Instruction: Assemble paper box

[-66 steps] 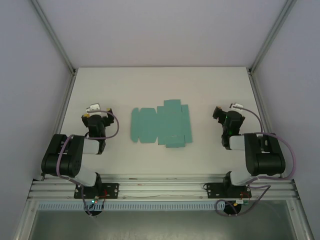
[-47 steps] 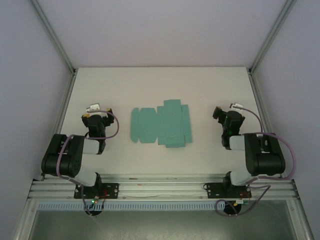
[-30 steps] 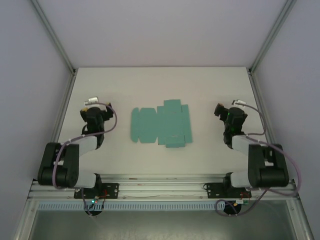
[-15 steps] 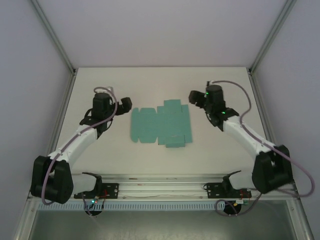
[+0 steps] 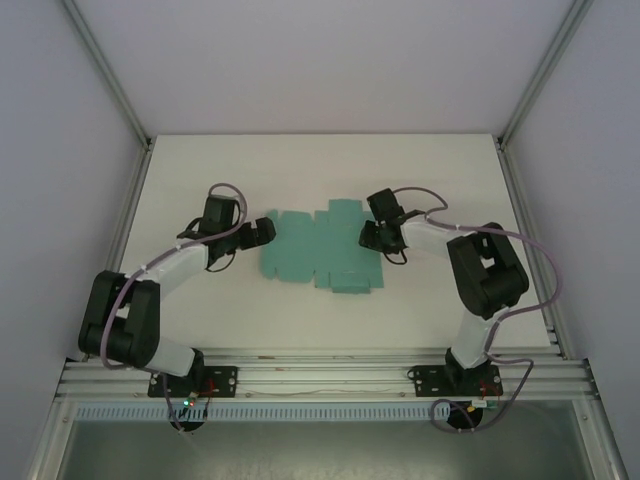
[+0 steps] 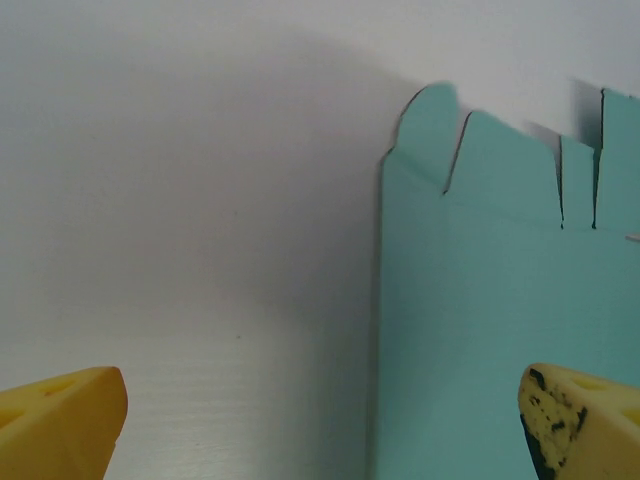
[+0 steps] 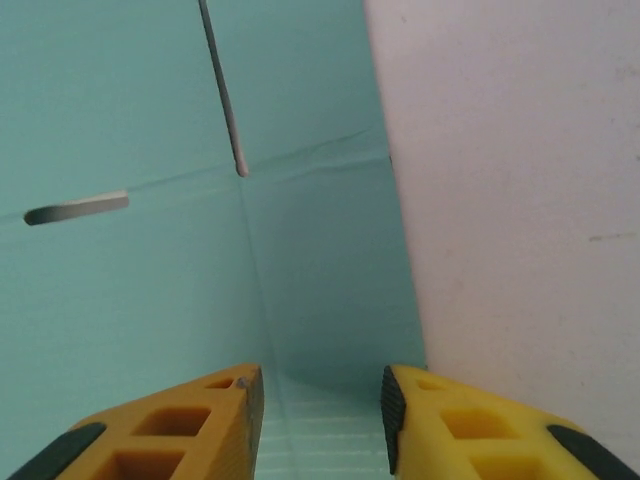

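Change: both arms, folded low by their bases a moment ago, now reach in to the box (image 5: 325,250) from either side. The right pincer (image 5: 368,236), wide a second back, has narrowed.
Box: a flat teal sheet, unfolded, in the middle of the surface (image 5: 300,170), at the centre of the top view. It lies where it lay (no flap raised yet).
Meaning: by my reading the approach is over and the first fold is about to start, with the assembly itself all still to do.
Left pincer (image 5: 262,232): jaws spread wide with nothing in them, at the sheet's left edge. In the wrist view one fingertip sits lower left over bare surface, the other lower right over the card.
Right pincer: jaws part-closed with a narrow gap between them, over the strip along the sheet's right edge, low in its wrist view. Whether they already pinch card I cannot tell.
Left arm pose: stretched from the lower left of the top view up and to the right, forearm sloping toward the sheet.
Right arm pose: elbow bent right of centre, forearm pointing left, wrist by the sheet's right edge.
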`<state>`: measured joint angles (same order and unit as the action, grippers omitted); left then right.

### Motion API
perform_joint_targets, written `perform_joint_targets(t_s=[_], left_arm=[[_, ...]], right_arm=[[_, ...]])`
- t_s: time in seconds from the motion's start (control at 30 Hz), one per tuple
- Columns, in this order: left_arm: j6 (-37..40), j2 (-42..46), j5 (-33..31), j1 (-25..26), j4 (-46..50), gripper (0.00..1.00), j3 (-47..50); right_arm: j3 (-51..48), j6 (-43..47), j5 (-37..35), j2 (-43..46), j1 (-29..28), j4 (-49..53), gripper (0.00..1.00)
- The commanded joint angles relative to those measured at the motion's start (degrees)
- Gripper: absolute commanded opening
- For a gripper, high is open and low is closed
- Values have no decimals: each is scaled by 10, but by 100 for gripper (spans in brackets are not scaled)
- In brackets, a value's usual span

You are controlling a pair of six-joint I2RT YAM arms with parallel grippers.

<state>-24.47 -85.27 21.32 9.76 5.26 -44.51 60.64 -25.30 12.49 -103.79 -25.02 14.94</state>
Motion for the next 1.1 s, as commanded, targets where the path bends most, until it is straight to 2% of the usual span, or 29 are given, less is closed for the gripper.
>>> perform_joint_targets(t_s=[0.0, 0.13, 0.23, 0.3, 0.5, 0.63, 0.8, 0.83, 0.9, 1.03, 1.07], left_arm=[[-7, -19, 51, 0, -39, 100, 0], [-20, -48, 109, 0, -80, 99, 4], [-42, -70, 170, 0, -135, 96, 13], [-55, -81, 186, 0, -161, 94, 18], [-68, -78, 216, 0, -225, 78, 45], [-99, -59, 204, 0, -226, 58, 55], [-96, -8, 174, 0, -229, 20, 72], [-93, 2, 172, 0, -227, 15, 72], [-91, 25, 168, 0, -225, 10, 72], [-107, 77, 176, 0, -237, 6, 74], [-116, 93, 177, 0, -247, 2, 77]], right_arm=[[-15, -26, 2, -30, 7, 10, 36], [-47, -40, 15, -42, 10, -23, 35], [-66, -51, 30, -48, 12, -47, 34], [-76, -58, 38, -47, 11, -63, 34], [-103, -73, 62, -49, 17, -106, 34], [-126, -76, 86, -42, 23, -146, 34], [-134, -53, 105, -14, 37, -157, 36], [-134, -47, 111, -3, 40, -158, 37], [-131, -35, 120, 27, 47, -153, 40], [-123, -8, 138, 103, 64, -145, 50], [-121, -1, 146, 122, 68, -142, 53]])
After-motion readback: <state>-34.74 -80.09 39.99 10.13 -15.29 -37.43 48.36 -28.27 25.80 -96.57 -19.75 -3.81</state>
